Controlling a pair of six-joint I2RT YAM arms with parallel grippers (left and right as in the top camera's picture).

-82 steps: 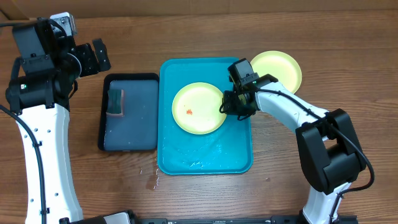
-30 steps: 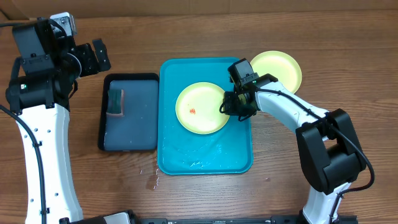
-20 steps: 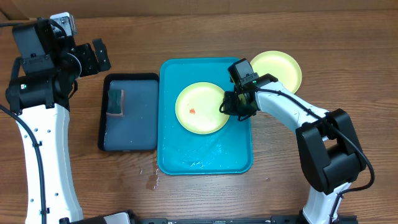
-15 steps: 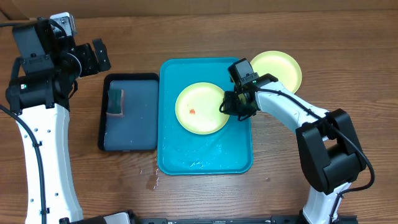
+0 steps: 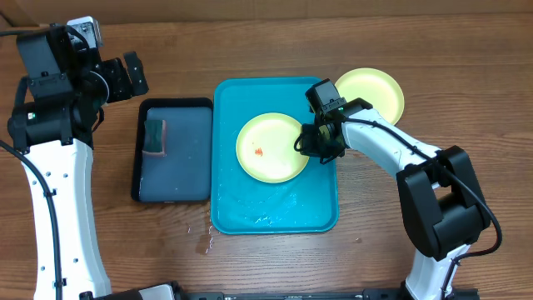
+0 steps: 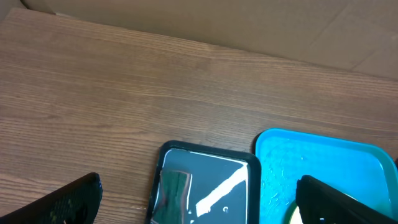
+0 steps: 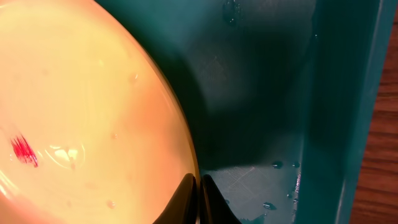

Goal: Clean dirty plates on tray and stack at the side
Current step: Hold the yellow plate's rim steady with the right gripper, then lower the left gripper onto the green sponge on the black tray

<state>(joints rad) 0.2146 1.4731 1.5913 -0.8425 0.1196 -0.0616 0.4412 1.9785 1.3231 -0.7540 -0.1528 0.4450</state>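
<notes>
White arm links (image 5: 58, 192), black joints (image 5: 437, 200), black cables (image 5: 32, 175)

Robot test bench, as I view it from my remote station. A wood-grain table (image 5: 466, 67) has two white-and-black arms at it, the left arm (image 5: 58, 175) on the left side and the right arm (image 5: 387, 152) on the right. Plain brown cardboard (image 6: 311, 25) closes the far edge. The props are staged dishwashing items: a wet teal tray (image 5: 275, 208) bearing a smeared plate (image 5: 271, 158), a second plate (image 5: 375, 87) on the bare wood, and a black tray (image 5: 187, 167) holding a sponge (image 5: 155, 136).
</notes>
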